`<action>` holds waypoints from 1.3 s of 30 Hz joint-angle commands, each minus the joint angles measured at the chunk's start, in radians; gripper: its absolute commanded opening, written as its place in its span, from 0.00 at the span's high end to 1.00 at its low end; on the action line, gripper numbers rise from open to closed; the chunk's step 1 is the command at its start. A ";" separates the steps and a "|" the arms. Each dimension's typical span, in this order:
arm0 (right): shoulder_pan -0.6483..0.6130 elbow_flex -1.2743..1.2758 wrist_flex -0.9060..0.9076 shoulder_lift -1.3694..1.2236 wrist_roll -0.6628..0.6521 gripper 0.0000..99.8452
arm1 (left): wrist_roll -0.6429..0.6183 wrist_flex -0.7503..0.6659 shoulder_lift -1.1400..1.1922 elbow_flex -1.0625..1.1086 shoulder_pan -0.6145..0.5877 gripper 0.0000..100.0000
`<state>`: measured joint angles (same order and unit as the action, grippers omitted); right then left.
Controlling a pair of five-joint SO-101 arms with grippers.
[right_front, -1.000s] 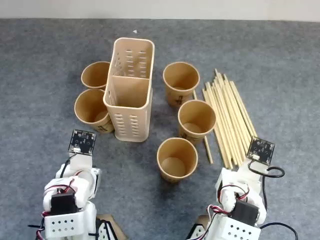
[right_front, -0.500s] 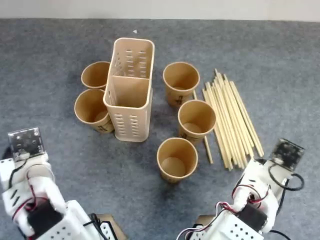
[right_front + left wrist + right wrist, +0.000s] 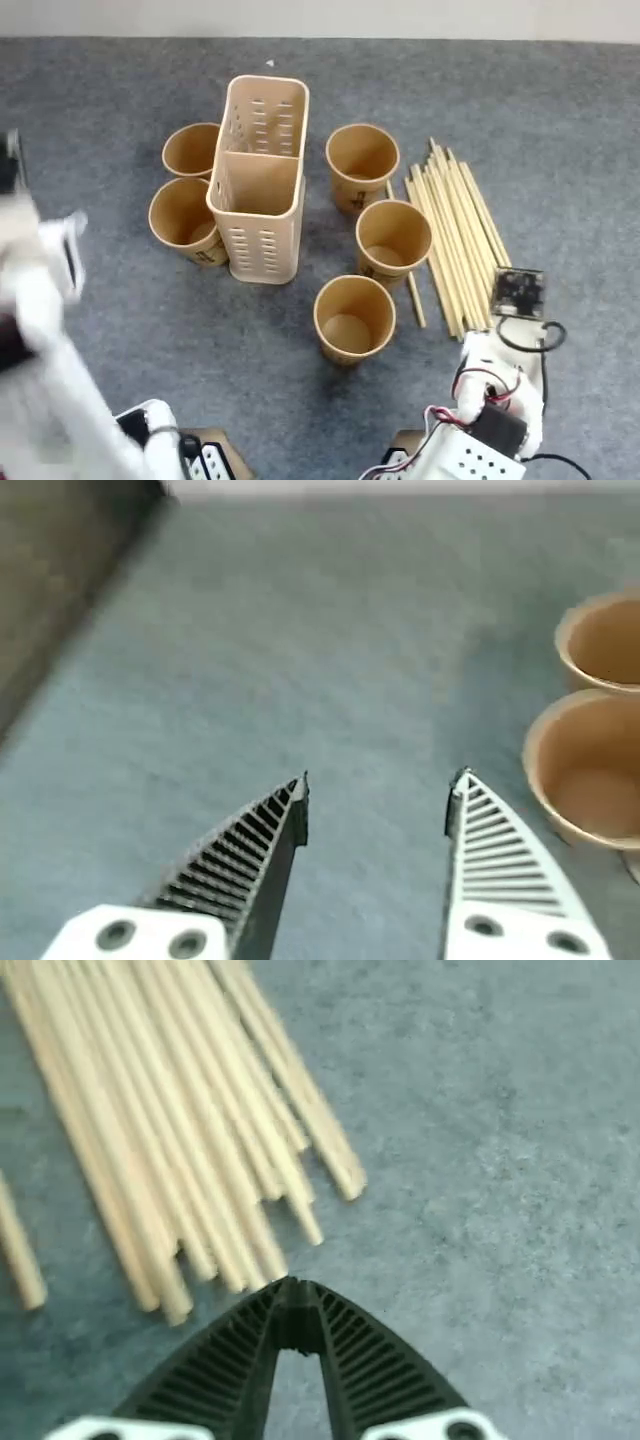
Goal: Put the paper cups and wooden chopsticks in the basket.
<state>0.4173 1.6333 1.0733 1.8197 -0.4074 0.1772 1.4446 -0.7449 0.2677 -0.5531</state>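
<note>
— Grey carpet [image 3: 120,90] is logged under everything; the basket [image 3: 260,250] is seen upright at centre, both compartments unfilled.
— Were the paper cups [image 3: 353,318] counted?
— Five are noted on the carpet: two beside one wall of the basket, three on the other side. The wooden chopsticks [image 3: 460,230] are laid loose beyond those three.
— And the tools?
— The left gripper [image 3: 380,780] is held wide over bare carpet near the two cups. The right gripper [image 3: 291,1295] is closed on nothing, just short of the stick ends.
— Risk?
— If it is lowered closed, sticks could be scattered.
</note>
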 commanded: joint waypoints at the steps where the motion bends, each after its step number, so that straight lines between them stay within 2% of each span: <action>1: -0.105 -0.051 0.071 0.015 0.037 0.99 | -0.066 0.124 0.424 -0.305 0.077 0.75; 4: -0.160 -0.051 0.056 0.015 0.060 0.96 | -0.098 0.221 0.611 -0.470 0.137 0.75; 7: -0.163 -0.061 0.056 0.015 0.060 0.90 | -0.100 0.275 0.716 -0.573 0.188 0.75; 10: -0.165 -0.110 0.019 0.015 0.055 0.87 | -0.101 0.290 0.750 -0.615 0.213 0.75; 15: -0.179 -0.220 -0.013 -0.035 0.060 0.87 | -0.101 0.299 0.759 -0.615 0.260 0.75; 18: -0.228 -0.343 -0.015 -0.189 0.069 0.87 | -0.115 0.295 0.760 -0.615 0.265 0.75; 24: -0.331 -0.711 -0.016 -0.664 0.221 0.87 | -0.118 0.293 0.785 -0.618 0.262 0.75; 28: -0.395 -0.878 -0.016 -0.924 0.265 0.87 | -0.115 0.267 0.875 -0.616 0.259 0.75; 33: -0.463 -0.986 -0.054 -1.102 0.310 0.87 | -0.114 0.195 1.007 -0.622 0.265 0.75; 39: -0.575 -0.990 -0.128 -1.218 0.359 0.87 | -0.112 0.114 1.124 -0.622 0.262 0.76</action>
<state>-0.1043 0.6897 0.9720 0.6337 -0.0744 0.0760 1.5996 0.3629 -0.3153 -0.3030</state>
